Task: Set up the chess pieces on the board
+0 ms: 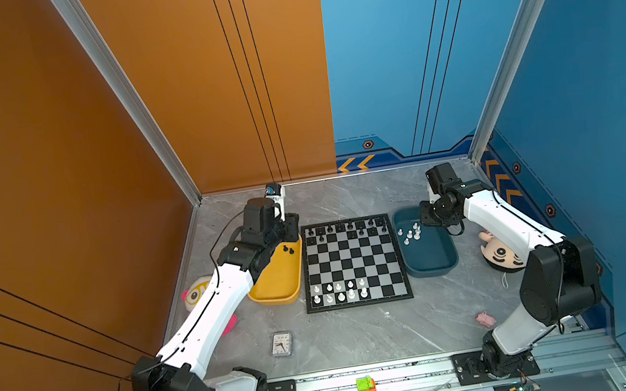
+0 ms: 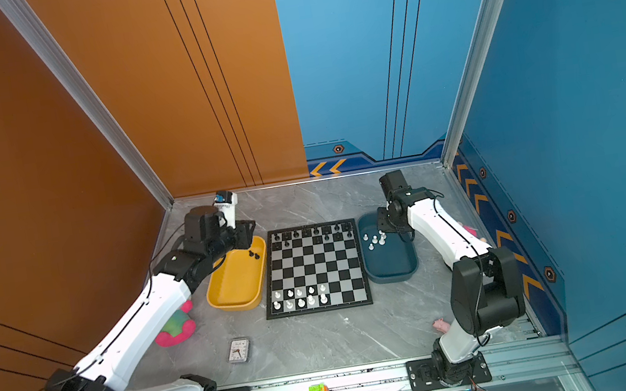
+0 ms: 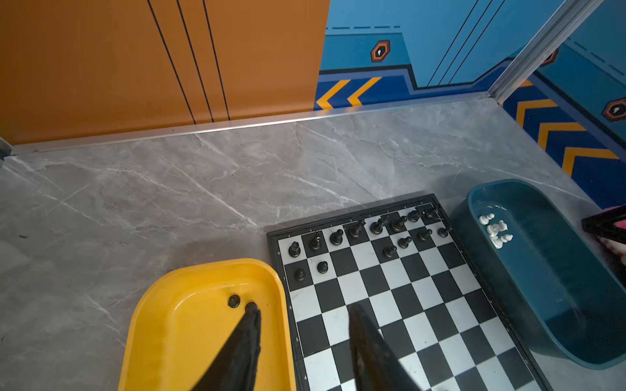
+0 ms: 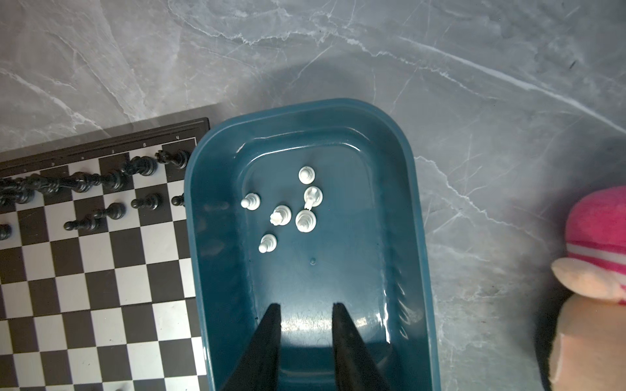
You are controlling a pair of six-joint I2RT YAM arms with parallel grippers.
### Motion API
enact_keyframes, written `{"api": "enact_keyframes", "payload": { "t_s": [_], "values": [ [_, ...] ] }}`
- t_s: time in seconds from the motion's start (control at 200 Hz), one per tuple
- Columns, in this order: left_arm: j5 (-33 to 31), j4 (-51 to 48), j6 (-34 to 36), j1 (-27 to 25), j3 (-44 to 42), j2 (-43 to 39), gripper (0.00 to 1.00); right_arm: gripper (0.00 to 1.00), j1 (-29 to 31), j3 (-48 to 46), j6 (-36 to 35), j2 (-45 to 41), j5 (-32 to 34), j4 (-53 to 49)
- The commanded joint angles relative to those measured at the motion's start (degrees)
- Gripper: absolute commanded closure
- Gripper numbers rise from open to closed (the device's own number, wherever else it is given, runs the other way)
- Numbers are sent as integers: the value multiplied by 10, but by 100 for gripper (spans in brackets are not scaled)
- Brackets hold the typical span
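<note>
Here, the grey bench [image 1: 365, 331] fills the lower middle of both top views, with the board [image 1: 354, 257] lying flat at its centre. The yellow tray [image 1: 279, 290] sits just left of the board and the dark teal tray [image 1: 432, 260] just right of it.

The left pincer [image 3: 303, 308] hangs over the upper end of the yellow tray. Its jaws are well apart and hold nothing, and the fingertips are high above the pawns. The right pincer [image 4: 306, 304] hangs over the teal tray, its jaws parted less widely and also empty.

Black chess pieces [image 1: 339, 227] fill the board's upper edge in a top view, and the pawn row below them shows two gaps. White chess pieces [image 1: 340, 291] stand in two part-filled rows at the lower edge. Six more white ones [image 4: 281, 215] cluster in the teal tray, and two black pawns [image 3: 234, 300] are in the yellow tray.

The step in hand looks like picking a black pawn. The two stand just beside each other, so the jaws should be centred on the nearer pawn [image 3: 251, 306]. A sideways shift is needed first so one finger passes between the pair rather than landing on either. Close gently low on the stem, lift straight up over the tray wall, and lower the pawn squarely onto a free square without brushing its neighbours.
</note>
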Motion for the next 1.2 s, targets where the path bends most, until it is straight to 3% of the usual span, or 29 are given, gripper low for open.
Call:
{"api": "enact_keyframes", "payload": {
  "t_s": [0.0,0.26,1.196],
  "values": [
    [22,71,2,18,-52,-43,53,72,-3,25,-16,29,16,-30],
    [36,139,-14,52,-136,-106,48,73,6,36,-10,73,14,-30],
    [80,153,-28,70,-126,-77,49,75,20,59,-15,162,24,-21]
  ]
}}
